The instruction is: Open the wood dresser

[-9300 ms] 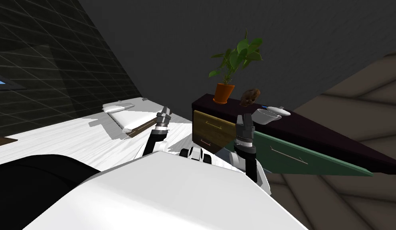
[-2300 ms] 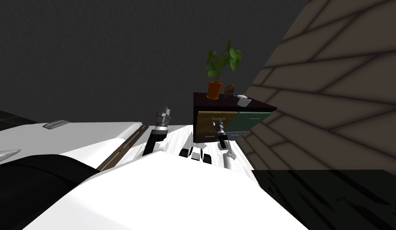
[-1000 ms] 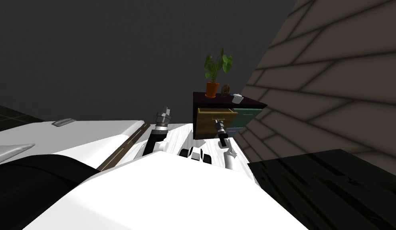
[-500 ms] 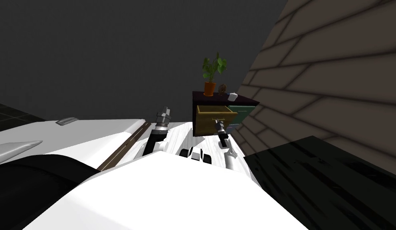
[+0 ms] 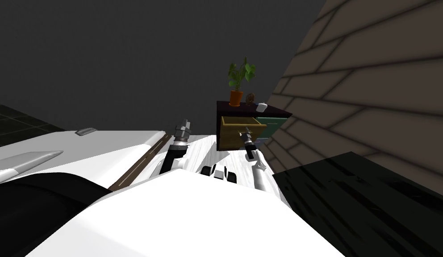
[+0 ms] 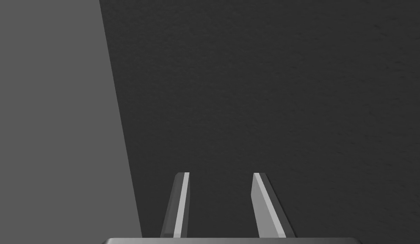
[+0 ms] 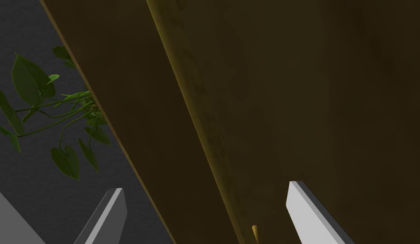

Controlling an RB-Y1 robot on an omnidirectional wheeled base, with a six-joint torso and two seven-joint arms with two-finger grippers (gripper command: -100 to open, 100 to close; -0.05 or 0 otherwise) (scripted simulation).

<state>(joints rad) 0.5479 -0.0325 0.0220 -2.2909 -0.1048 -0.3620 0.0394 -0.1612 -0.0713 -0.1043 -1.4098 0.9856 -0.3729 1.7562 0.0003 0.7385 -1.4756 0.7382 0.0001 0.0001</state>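
Observation:
The dresser [image 5: 226, 107] has a dark top and stands against the wall. Its upper left yellow-brown drawer [image 5: 236, 130] is pulled out; a green drawer [image 5: 275, 125] beside it is shut. My right gripper [image 5: 248, 132] is right at the pulled-out drawer's front. In the right wrist view this gripper [image 7: 205, 186] is open, its fingers [image 7: 304, 207] wide apart on either side of the brown drawer panel [image 7: 315, 97] without pressing it. A bit of pale handle [image 7: 255, 234] shows near the gripper body. My left gripper [image 5: 185, 122] is raised by my chest, its fingers [image 6: 179, 203] narrowly apart with nothing between them.
A potted plant [image 5: 240, 79], a small brown object and a white cup [image 5: 261, 107] stand on the dresser top. A white bed [image 5: 104, 149] lies to the left. A dark slab [image 5: 363, 205] is low on the right, below a brown panelled surface [image 5: 377, 80].
The yellow-brown drawer was shut 2.3 s ago and has slid out with my right gripper at its handle. I have backed off from the dresser. The left arm has not moved.

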